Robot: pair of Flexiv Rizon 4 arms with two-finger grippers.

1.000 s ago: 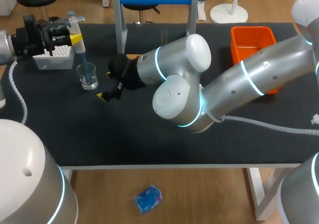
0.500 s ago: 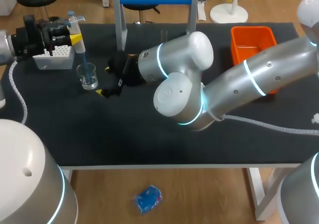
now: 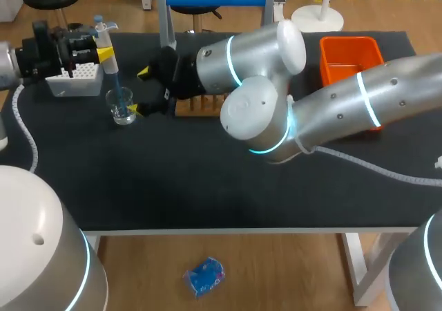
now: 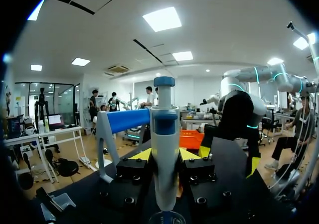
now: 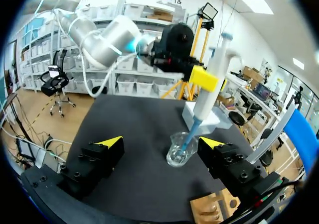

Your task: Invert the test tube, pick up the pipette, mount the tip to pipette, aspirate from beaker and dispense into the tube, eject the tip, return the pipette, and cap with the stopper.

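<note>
**Two grippers at the beaker, pipette tip inside it**

Our L gripper point(image 3: 103, 52) is clamped on the pipette point(image 3: 108, 61), one yellow-tipped finger on each side of the body. It holds the pipette roughly upright, w/ a slight lean, at the table's point(image 3: 207, 180) far left. In the L wrist view the pipette point(image 4: 164, 149) stands right between the fingers of the L gripper point(image 4: 164, 157), w/ the beaker point(image 4: 164, 218) just under it. The blue tip point(image 3: 119, 95) reaches down into the glass beaker point(image 3: 123, 107).

Our R gripper point(image 3: 138, 90) sits just beside the beaker w/ its fingers wide apart, holding nothing. In the R wrist view the beaker point(image 5: 179, 152) is just ahead of the gap between the fingers of the R gripper point(image 5: 160, 149), apart from both. The pipette point(image 5: 209, 84) slants into it from above.

A white tip box point(image 3: 72, 76) stands behind the beaker, near the L gripper. A wooden rack point(image 3: 204, 105) shows partly under our R arm, and an orange bin point(image 3: 349, 52) sits far right. We can't make out the test tube or the stopper.
</note>
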